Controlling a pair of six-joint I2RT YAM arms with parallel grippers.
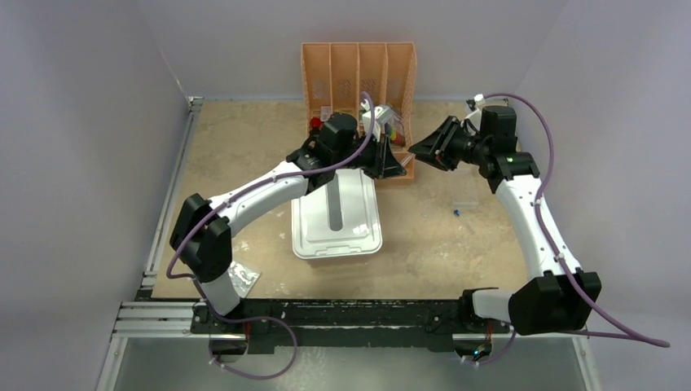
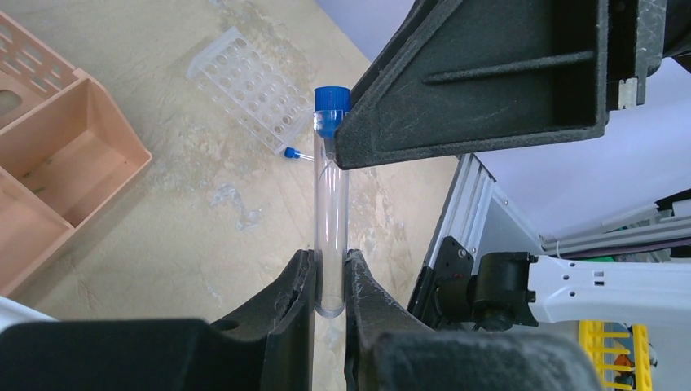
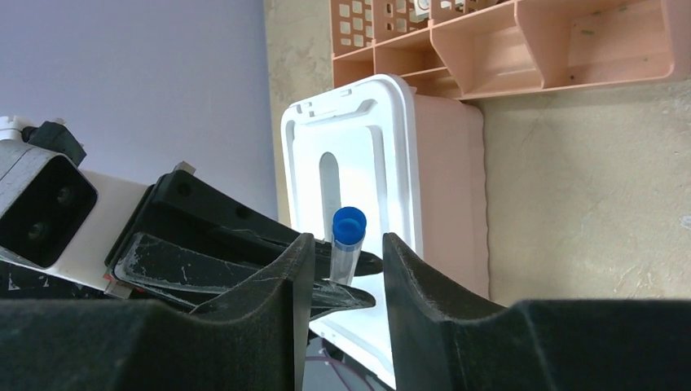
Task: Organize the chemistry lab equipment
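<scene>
The left fingers [image 2: 297,293] are clamping tight on the bottom end of the clear blue-capped tube [image 2: 332,204], holding it off the surface [image 2: 204,220]; the right fingers [image 3: 407,277] are standing partly open on either side of its blue cap, not gripping it; the peach organizer [image 1: 358,65] is sitting just behind.

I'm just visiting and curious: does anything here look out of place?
A small blue-capped vial lies loose on the table beside the clear rack instead of standing in one of its holes. Nothing looks spilled or broken.
</scene>
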